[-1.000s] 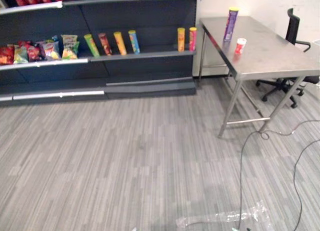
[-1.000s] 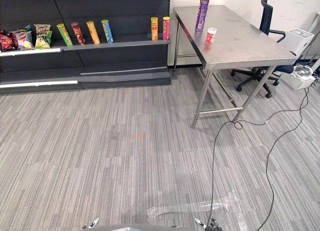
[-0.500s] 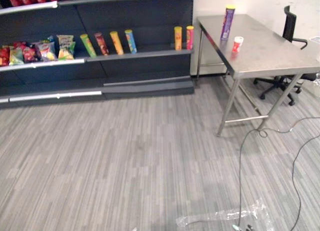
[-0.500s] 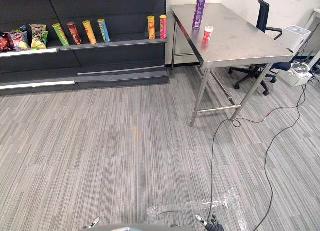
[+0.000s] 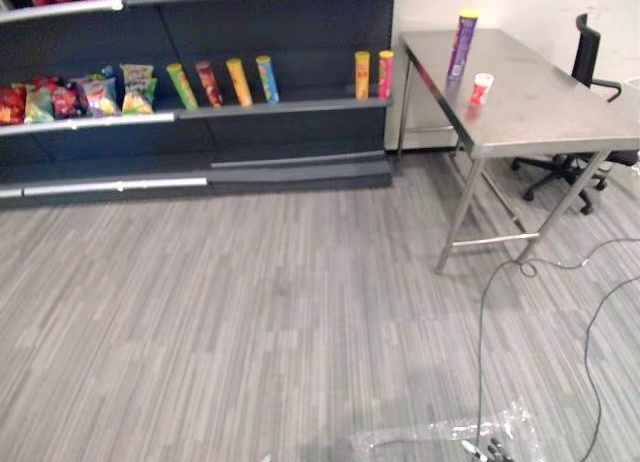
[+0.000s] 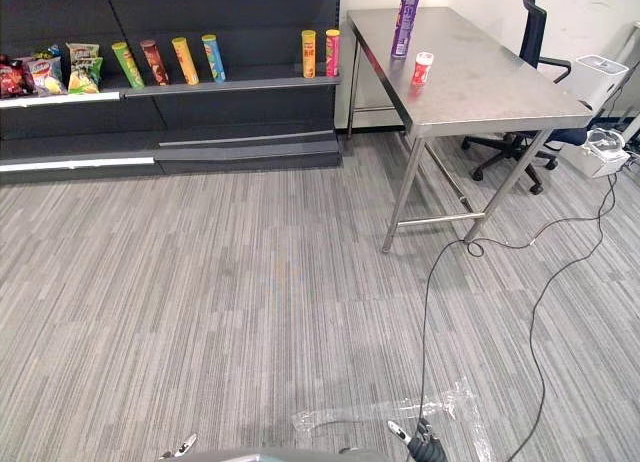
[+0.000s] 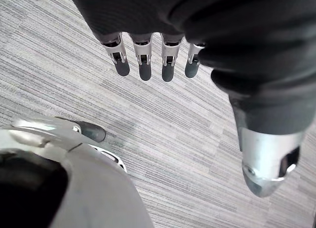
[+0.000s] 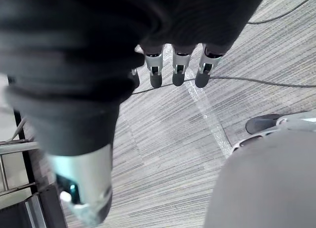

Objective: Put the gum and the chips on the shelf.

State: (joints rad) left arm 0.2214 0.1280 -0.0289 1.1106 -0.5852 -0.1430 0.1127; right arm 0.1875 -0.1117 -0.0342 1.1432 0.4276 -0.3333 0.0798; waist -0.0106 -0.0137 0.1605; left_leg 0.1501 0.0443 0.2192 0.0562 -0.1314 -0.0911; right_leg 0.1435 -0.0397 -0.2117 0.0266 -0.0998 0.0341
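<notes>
The wrist views show the left robot hand and right robot hand released and empty above the floor. The head views show the chips and gum on the desk, far ahead-right of both, beside the shelf.

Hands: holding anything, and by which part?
Nothing held. Left hand and right hand hang open above the floor; chips can and gum tub stand on the table.

left hand: dark ribbed cover, silver dark-tipped fingers | right hand: same, silver thumb

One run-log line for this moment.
left hand: open, empty | right hand: open, empty | purple chips can, gum container: on steel table
</notes>
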